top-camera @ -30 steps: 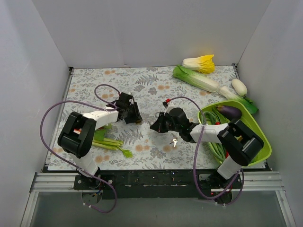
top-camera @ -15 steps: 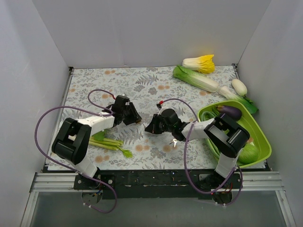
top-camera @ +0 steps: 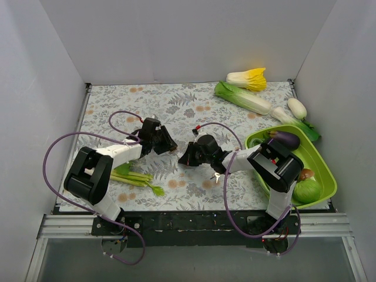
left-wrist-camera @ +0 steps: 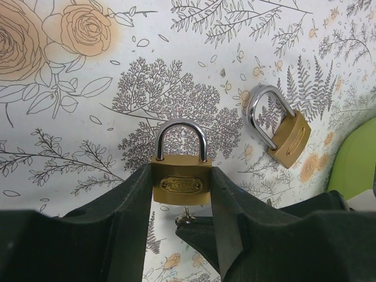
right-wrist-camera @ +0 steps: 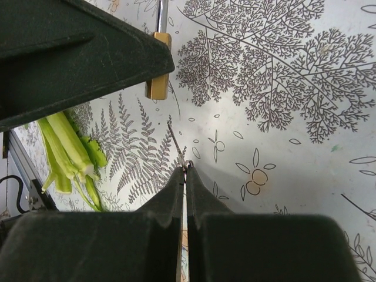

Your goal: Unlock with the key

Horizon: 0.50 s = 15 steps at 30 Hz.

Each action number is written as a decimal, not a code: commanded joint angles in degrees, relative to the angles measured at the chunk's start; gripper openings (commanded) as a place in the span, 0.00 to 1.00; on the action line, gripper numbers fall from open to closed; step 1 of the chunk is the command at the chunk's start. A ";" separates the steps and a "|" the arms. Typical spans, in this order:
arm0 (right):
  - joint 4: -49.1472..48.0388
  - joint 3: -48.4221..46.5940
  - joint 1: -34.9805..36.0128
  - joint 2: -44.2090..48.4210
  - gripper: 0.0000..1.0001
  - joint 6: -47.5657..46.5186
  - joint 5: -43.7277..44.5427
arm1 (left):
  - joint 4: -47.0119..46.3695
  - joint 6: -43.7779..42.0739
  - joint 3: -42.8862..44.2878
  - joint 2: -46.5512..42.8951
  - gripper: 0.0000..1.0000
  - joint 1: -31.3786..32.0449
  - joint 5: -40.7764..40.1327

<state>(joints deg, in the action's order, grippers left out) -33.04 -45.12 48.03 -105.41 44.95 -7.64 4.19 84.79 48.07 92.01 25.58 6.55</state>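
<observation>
Floral cloth (top-camera: 194, 106) covers the table inside white walls (top-camera: 176, 41), and from above the main action is hard to read: where the two grippers meet at the middle, their black bodies cover both lock and key, so only the wrist views show them. From the right wrist the key (right-wrist-camera: 175, 143) is only a thin edge-on sliver with its small ring (right-wrist-camera: 187, 165) at the fingertips, and its teeth cannot be made out. The right gripper (right-wrist-camera: 185, 171) has its fingers pressed together on it, pinching it close to the ring. The key tip points toward the lower end of the brass padlock (left-wrist-camera: 180, 185) and is just beside it, but I cannot tell if it touches the keyhole. The left gripper (top-camera: 166, 144) clamps this padlock by its two sides, with the shackle closed and pointing away from the wrist. A second brass padlock (left-wrist-camera: 283, 134) lies tilted on the cloth, apart from the held one. Both arms reach low and forward, bent toward each other. Green stalks (top-camera: 136, 177) lie beside the left forearm. A small silver bit (top-camera: 217, 174) lies on the cloth next to the right forearm, too small to identify
</observation>
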 commanded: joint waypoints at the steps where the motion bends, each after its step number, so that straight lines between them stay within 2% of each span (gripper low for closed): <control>1: -1.68 -2.34 0.22 -0.94 0.01 0.23 0.26 | -1.90 0.46 -0.44 -2.36 0.00 -0.27 0.75; 15: -2.38 -3.92 -0.31 -1.56 0.01 0.23 -0.18 | -2.08 0.63 -0.88 -2.36 0.00 -0.27 1.63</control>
<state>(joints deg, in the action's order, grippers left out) -33.21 -47.20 48.01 -106.37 45.01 -7.68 3.79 84.95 47.40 92.01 25.58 7.09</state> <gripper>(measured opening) 0.031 0.385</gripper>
